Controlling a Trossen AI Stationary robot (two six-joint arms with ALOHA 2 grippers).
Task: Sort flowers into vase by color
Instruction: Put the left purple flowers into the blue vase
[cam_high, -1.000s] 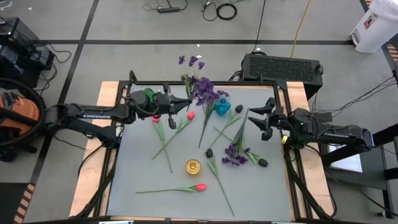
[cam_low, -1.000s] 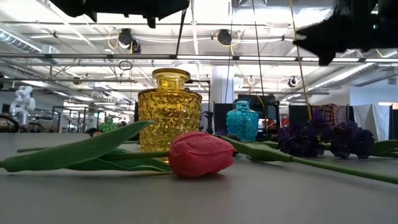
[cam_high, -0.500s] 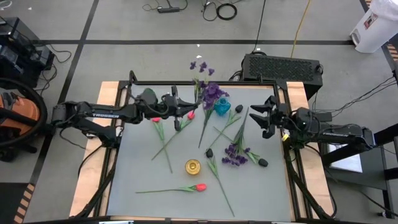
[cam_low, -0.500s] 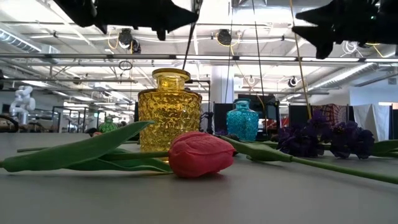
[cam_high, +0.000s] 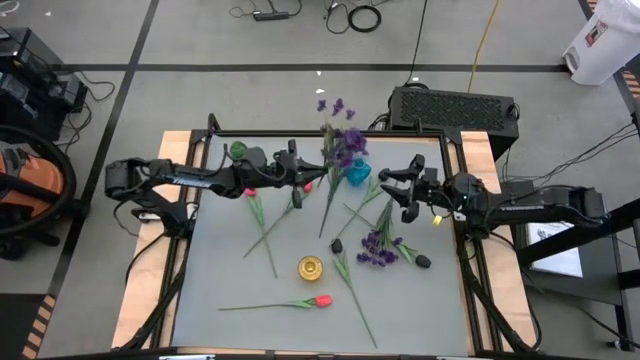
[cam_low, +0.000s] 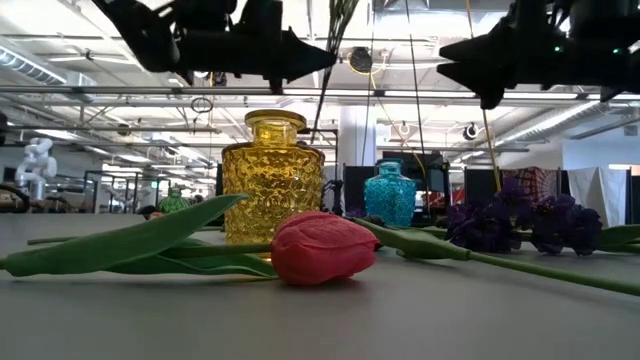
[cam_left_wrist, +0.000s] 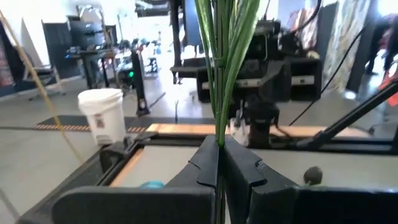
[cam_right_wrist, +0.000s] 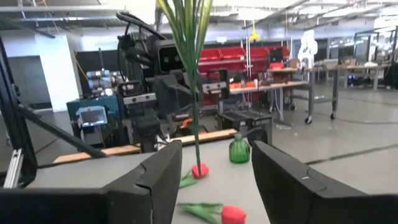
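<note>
— Two arms are up over the far half of the bench. The left gripper (cam_high: 312, 172) has its fingers pressed tight on the green stem of a purple flower (cam_high: 343, 143), held upright above the surface.

— The left wrist view confirms it: the stem (cam_left_wrist: 222, 68) runs straight up from between the dark fingertips (cam_left_wrist: 208, 163). Where is that bloom?

— Near the far edge, just beside the teal vase (cam_high: 357, 172), its head up in the air beside the vase's mouth.

— And the right gripper (cam_high: 397, 190)?

— It hangs over the right part of the bench with its jaws spread and nothing between them, pointing toward the teal vase.

— What lies flat?

— A purple cluster (cam_high: 377, 247) sits right of centre, with near-black tulip buds (cam_high: 423, 261) around it. A yellow vase (cam_high: 310, 267) stands near the middle. One red-pink tulip (cam_high: 320, 300) lies toward the near edge, its stem stretched left; two more red-pink tulips (cam_high: 307, 185) lie under the left arm.

— In the low view?

— That near tulip (cam_low: 322, 247) is in front of the yellow vase (cam_low: 272, 178), and a green vase (cam_high: 238, 151) stands toward the far left corner.
</note>
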